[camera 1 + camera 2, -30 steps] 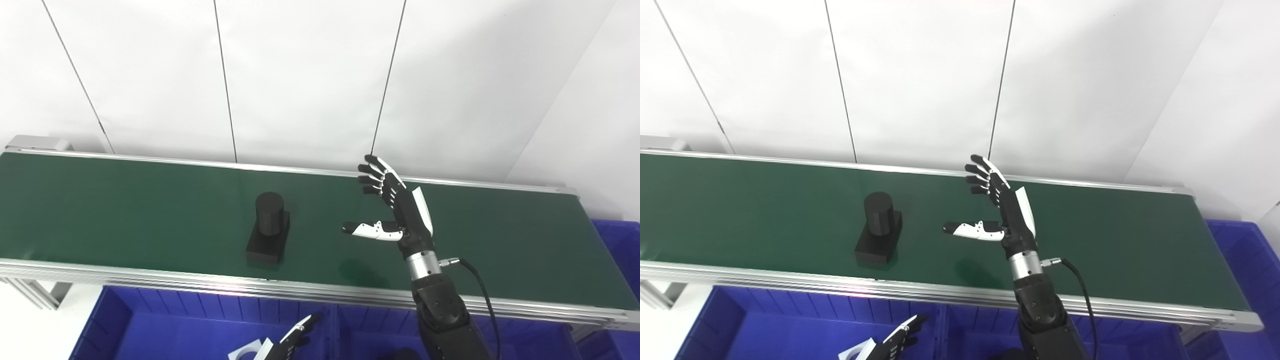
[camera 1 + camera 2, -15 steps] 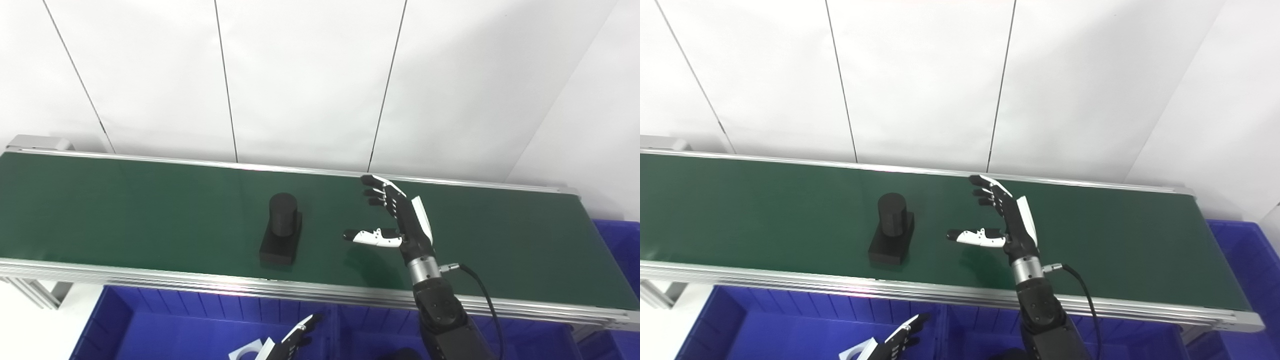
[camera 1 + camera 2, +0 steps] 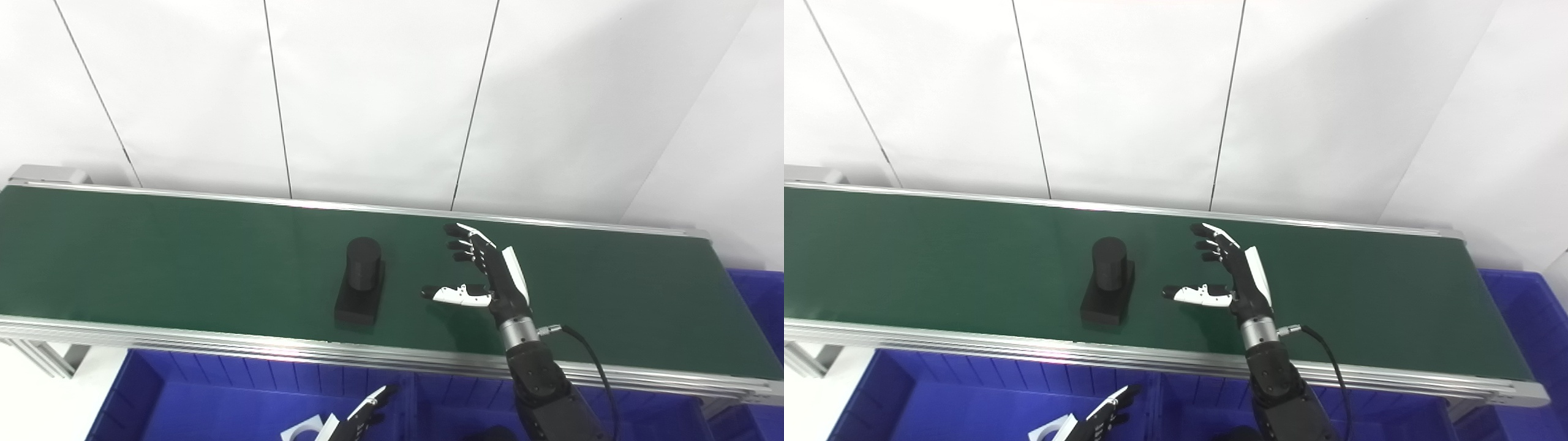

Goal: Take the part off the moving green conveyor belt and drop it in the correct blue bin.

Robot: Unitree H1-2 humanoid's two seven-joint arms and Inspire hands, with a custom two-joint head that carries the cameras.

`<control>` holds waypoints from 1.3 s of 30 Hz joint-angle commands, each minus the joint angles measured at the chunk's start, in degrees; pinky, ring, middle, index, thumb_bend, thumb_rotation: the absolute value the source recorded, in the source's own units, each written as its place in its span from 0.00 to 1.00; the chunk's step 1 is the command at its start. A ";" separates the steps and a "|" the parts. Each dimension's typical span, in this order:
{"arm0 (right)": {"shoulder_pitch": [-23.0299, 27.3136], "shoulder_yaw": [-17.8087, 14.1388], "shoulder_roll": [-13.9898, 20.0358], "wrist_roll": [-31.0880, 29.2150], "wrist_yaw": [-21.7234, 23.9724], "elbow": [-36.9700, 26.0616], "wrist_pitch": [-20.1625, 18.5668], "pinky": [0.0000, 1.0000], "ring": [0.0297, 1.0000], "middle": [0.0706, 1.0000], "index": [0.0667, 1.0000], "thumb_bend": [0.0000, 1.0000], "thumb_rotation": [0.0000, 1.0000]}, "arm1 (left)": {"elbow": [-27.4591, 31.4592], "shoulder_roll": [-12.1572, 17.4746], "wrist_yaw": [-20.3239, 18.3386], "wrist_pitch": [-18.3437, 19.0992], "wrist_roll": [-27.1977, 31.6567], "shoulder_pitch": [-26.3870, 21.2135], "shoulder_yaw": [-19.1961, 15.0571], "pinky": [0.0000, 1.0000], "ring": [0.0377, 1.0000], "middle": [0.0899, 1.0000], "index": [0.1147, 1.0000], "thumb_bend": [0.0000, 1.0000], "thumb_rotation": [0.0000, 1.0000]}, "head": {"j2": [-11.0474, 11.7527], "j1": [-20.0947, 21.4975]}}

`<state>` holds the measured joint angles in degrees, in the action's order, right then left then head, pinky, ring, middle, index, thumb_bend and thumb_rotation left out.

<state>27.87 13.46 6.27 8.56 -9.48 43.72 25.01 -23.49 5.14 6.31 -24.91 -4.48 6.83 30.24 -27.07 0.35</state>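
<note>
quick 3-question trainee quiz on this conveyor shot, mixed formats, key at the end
1. True or false: the right hand already grips the black part.
2. The part stands on: A) the green belt B) the blue bin C) the floor.
3. Fill in: seen from the camera, the part is to the ____ of the right hand.

Key: 1 false, the hand is open and clear of it. 2 A. 3 left.

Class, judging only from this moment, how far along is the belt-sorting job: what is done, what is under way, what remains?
Done: nothing; the black part stands on the green belt, ungrasped. Under way: the right hand waits open beside it. Remaining: grasp, lift, drop into a blue bin. The left hand sits low over the bins.
</note>
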 commanded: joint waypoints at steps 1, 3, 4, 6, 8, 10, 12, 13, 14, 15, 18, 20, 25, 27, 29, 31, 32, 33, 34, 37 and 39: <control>3.26 0.02 0.06 0.11 -0.69 -0.18 1.91 0.71 0.76 0.81 0.78 0.99 0.28 | 1.35 -0.44 0.91 -2.02 -0.55 -0.61 0.30 0.90 0.95 0.95 0.90 0.87 0.93 | -0.14 0.11; 3.80 -0.04 -0.13 -0.13 -0.34 0.58 1.91 0.72 0.77 0.82 0.79 1.00 0.30 | 1.61 -0.39 0.71 -2.02 -0.44 -0.43 0.22 0.90 0.95 0.95 0.90 0.88 0.92 | -0.24 0.17; 4.01 -0.10 -0.22 -0.27 -0.15 0.86 1.91 0.73 0.77 0.82 0.79 1.00 0.30 | 1.72 -0.36 0.63 -2.02 -0.40 -0.37 0.18 0.91 0.95 0.95 0.90 0.88 0.92 | -0.24 0.17; 4.56 0.00 -0.43 -0.33 -0.13 1.50 1.91 0.73 0.77 0.82 0.79 1.00 0.30 | 1.86 -0.28 0.15 -2.02 -0.11 -0.31 0.09 0.92 0.96 0.96 0.90 0.88 0.92 | -0.29 0.23; 5.12 0.38 -0.58 0.26 -0.62 2.07 1.91 0.72 0.77 0.82 0.79 1.00 0.30 | 1.91 -0.22 0.11 -2.02 -0.13 -0.24 0.08 0.92 0.96 0.96 0.91 0.89 0.92 | -0.38 0.42; 5.45 0.55 -0.80 0.46 -0.72 2.35 1.91 0.71 0.76 0.82 0.79 1.00 0.29 | 1.93 -0.22 0.12 -2.02 -0.08 -0.14 0.06 0.91 0.96 0.96 0.90 0.89 0.92 | -0.47 0.60; 5.68 0.66 -0.99 0.75 -0.84 2.70 1.91 0.70 0.77 0.82 0.78 1.00 0.29 | 1.88 -0.26 -0.01 -2.02 0.04 -0.08 0.00 0.90 0.96 0.96 0.90 0.89 0.92 | -0.47 0.60; 5.79 0.75 -1.08 1.09 -1.04 2.88 1.91 0.69 0.75 0.81 0.78 1.00 0.30 | 1.85 -0.28 -0.05 -2.02 0.09 -0.07 -0.03 0.90 0.95 0.96 0.90 0.90 0.91 | -0.47 0.60; 5.86 0.85 -1.14 1.43 -1.24 2.94 1.91 0.68 0.75 0.81 0.78 1.00 0.30 | 1.92 -0.22 0.29 -2.02 -0.20 -0.07 0.13 0.90 0.95 0.96 0.90 0.90 0.91 | -0.61 0.74; 5.91 1.05 -1.16 1.99 -1.58 2.92 1.91 0.68 0.74 0.80 0.78 1.00 0.30 | 2.04 -0.21 0.49 -2.02 -0.37 -0.05 0.25 0.90 0.95 0.96 0.90 0.90 0.92 | -0.65 0.75; 6.01 1.55 -1.17 3.50 -2.35 2.86 1.91 0.64 0.71 0.79 0.78 0.99 0.31 | 2.32 -0.19 0.81 -2.02 -0.72 0.09 0.61 0.89 0.95 0.96 0.90 0.89 0.92 | -0.84 0.72; 6.07 1.70 -1.14 3.95 -2.60 2.92 1.90 0.64 0.71 0.79 0.78 0.99 0.31 | 2.48 -0.19 0.88 -2.02 -0.84 0.23 0.77 0.89 0.95 0.95 0.90 0.89 0.92 | -0.94 0.62; 6.25 1.66 -1.21 4.50 -2.88 3.62 1.90 0.64 0.71 0.78 0.77 0.99 0.29 | 3.04 -0.10 1.21 -2.02 -0.85 0.52 0.99 0.90 0.95 0.95 0.90 0.89 0.92 | -1.19 0.69; 6.16 1.57 -1.28 4.54 -2.86 3.63 1.90 0.64 0.71 0.79 0.77 0.99 0.28 | 3.37 0.06 1.39 -2.02 -0.97 0.64 1.15 0.89 0.94 0.95 0.90 0.88 0.91 | -1.30 0.89; 6.09 1.44 -1.41 4.49 -2.81 3.71 1.90 0.64 0.72 0.79 0.77 0.98 0.27 | 3.56 0.16 1.54 -2.02 -1.02 0.71 1.23 0.89 0.94 0.95 0.90 0.87 0.91 | -1.30 0.94; 6.03 1.35 -1.51 4.41 -2.69 3.85 1.90 0.65 0.72 0.79 0.77 0.98 0.26 | 3.67 0.24 1.60 -2.02 -1.02 0.74 1.29 0.89 0.94 0.95 0.90 0.87 0.91 | -1.33 0.95; 5.99 1.32 -1.52 4.44 -2.67 3.98 1.89 0.65 0.72 0.79 0.77 0.98 0.26 | 3.75 0.30 1.68 -2.02 -1.06 0.77 1.34 0.89 0.94 0.95 0.90 0.87 0.92 | -1.32 0.95; 5.94 1.32 -1.52 4.43 -2.65 4.12 1.89 0.66 0.73 0.79 0.77 0.98 0.27 | 3.81 0.30 1.62 -2.02 -0.95 0.84 1.28 0.89 0.94 0.95 0.90 0.87 0.91 | -1.33 0.97; 5.91 1.32 -1.52 4.43 -2.66 4.19 1.89 0.66 0.73 0.79 0.77 0.98 0.27 | 3.85 0.29 1.56 -2.02 -0.85 0.89 1.24 0.89 0.94 0.95 0.90 0.88 0.91 | -1.36 0.99; 5.79 1.40 -1.47 4.66 -2.96 4.31 1.90 0.66 0.74 0.79 0.77 0.97 0.27 | 3.96 0.23 0.63 -2.02 -0.08 1.06 0.92 0.90 0.95 0.95 0.90 0.88 0.90 | -1.46 1.08; 5.74 1.31 -1.48 4.63 -3.00 4.41 1.90 0.66 0.74 0.79 0.77 0.96 0.27 | 3.99 0.38 0.93 -2.02 -0.41 1.02 1.09 0.90 0.95 0.95 0.90 0.87 0.91 | -1.48 1.07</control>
<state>31.01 15.14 5.13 13.19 -11.58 48.65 25.01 -21.07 5.38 6.80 -24.91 -4.34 7.99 31.25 -28.48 1.49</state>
